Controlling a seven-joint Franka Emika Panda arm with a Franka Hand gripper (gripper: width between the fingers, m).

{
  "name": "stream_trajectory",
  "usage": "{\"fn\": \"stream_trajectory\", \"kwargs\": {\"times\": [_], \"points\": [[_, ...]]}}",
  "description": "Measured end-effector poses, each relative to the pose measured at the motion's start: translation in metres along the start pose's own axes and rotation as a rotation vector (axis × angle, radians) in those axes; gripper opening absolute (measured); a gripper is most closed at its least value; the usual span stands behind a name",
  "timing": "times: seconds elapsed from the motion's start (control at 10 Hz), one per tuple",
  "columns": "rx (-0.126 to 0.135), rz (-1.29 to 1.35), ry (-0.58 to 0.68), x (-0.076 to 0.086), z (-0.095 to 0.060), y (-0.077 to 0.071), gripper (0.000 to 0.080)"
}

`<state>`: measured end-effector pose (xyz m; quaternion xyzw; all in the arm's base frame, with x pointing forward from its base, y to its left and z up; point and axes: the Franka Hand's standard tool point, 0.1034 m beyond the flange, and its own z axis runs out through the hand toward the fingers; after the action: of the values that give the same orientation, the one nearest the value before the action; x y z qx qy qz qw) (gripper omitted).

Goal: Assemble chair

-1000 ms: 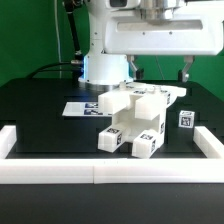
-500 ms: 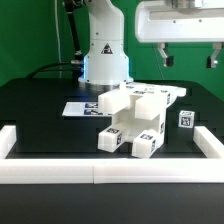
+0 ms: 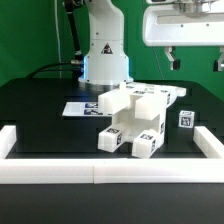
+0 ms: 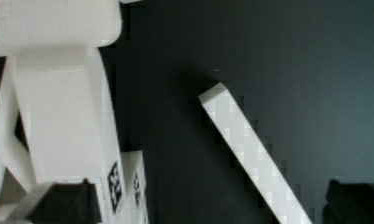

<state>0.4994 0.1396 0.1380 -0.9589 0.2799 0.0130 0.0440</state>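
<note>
The small matte-white boxy toy chair (image 3: 135,118), built of slab and square-post parts with black-and-white square tags, rests near the middle of the black tabletop (image 3: 40,115). Two of its tagged post ends face the long plain white front rail (image 3: 100,172). A separate small white tagged block (image 3: 185,118) stands near the chair, on the exterior view's right. The flat white marker board (image 3: 76,107) lies behind the chair toward the exterior view's left, partly hidden by it. The white arm base (image 3: 105,55) rises at the back of the tabletop.

The tool (image 3: 195,62) hangs high above the tabletop on the exterior view's right, well apart from the chair. Its fingers (image 3: 172,60) are spread wide, though not fully, with nothing between them and nothing held.

In the wrist view, a dark fingertip (image 4: 56,203) shows at the picture's edge over the dark tabletop. A slanted white bar (image 4: 246,150) lies apart from a large white shape (image 4: 59,100) that carries a scrap of tag; which part that shape is cannot be told
</note>
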Motion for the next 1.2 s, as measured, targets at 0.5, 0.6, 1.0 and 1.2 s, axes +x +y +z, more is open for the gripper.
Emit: {"fn": "stream_trajectory", "kwargs": {"times": [0.5,0.6,1.0,1.2], "points": [[-0.026,0.088,-0.006,-0.063,0.032,-0.007,0.0648],[-0.028,0.085,-0.005,-0.069,0.037,-0.010,0.0648],[-0.050,0.061,-0.009,-0.085,0.057,-0.011,0.0648],[-0.061,0.052,-0.012,-0.088,0.065,-0.009,0.0648]]}}
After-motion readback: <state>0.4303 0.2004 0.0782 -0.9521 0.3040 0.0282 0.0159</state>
